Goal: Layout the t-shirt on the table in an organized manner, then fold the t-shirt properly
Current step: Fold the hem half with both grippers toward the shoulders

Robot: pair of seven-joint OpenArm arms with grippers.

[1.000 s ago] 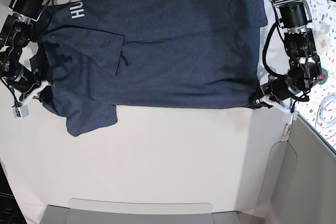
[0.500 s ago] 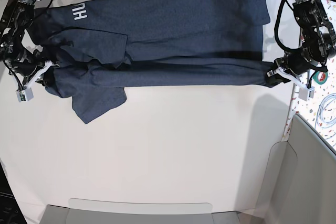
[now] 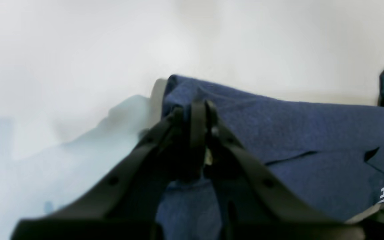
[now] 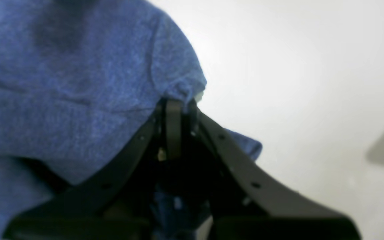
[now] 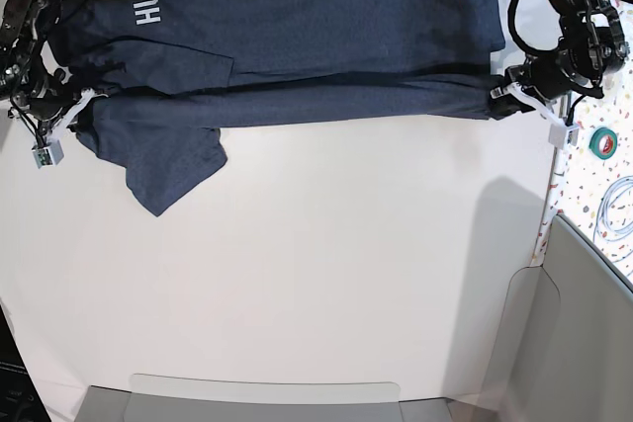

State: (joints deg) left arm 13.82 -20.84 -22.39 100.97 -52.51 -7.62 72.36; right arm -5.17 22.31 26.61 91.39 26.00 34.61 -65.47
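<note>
The navy t-shirt lies stretched across the far side of the white table, doubled lengthwise, with white letters at its left end. One sleeve hangs down toward the near side at the left. My left gripper is shut on the shirt's right end, and the left wrist view shows the fabric pinched at the gripper. My right gripper is shut on the left end, where cloth bunches at the gripper.
A speckled strip runs along the right edge, with a green tape roll and a white cable coil on it. A grey panel stands at the near right, and a pale tray sits at the near edge.
Both grippers have carried the shirt's near edge toward the far side of the table, so the cloth now folds over itself into a narrower band. The sleeve has shifted with it.
</note>
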